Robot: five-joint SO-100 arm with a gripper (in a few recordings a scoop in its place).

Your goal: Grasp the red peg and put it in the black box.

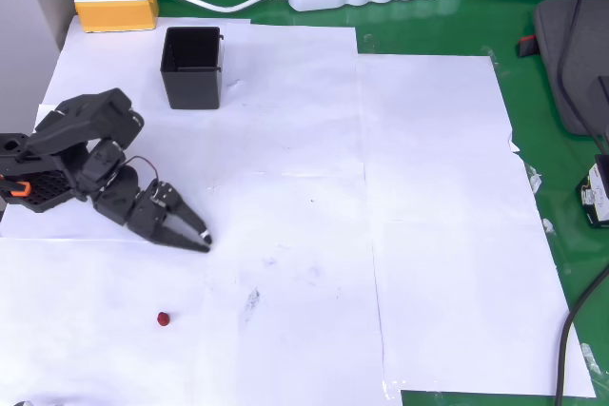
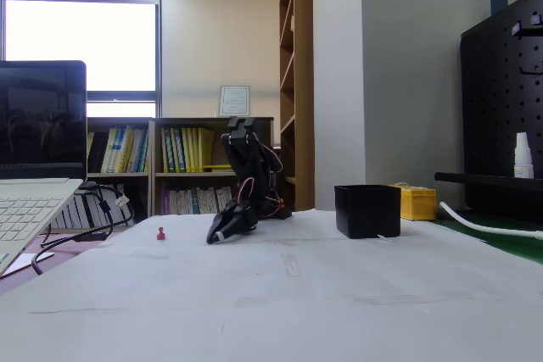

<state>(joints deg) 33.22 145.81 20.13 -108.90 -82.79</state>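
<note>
one red peg [image 1: 164, 319] lies alone on the white paper [image 1: 428, 235] that covers the bench, close to the bench's near edge and toward its left side in the overhead view; in the fixed view the red peg [image 2: 160, 233] stands as a small nub on the paper, left of the arm. nothing touches it. the gripper [image 1: 195, 235] sits low over the paper, up and to the right of the peg and apart from it, its tips pointing down-right in the overhead view. its two fingers taper to a closed point with no visible gap, and nothing lies between them. in the fixed view the gripper [image 2: 222, 233] hangs just above the sheet, the folded arm [image 2: 246, 167] rising behind it. the black box [image 1: 192, 67] stands upright and open-mouthed near the far-left part of the paper, well apart from the peg, with the arm's base off at the left edge, so the carry would likely run clear of the base. beside the far-left corner rests a yellow block [image 1: 116, 3]. judged from this layout, the grasp has not begun.
</note>
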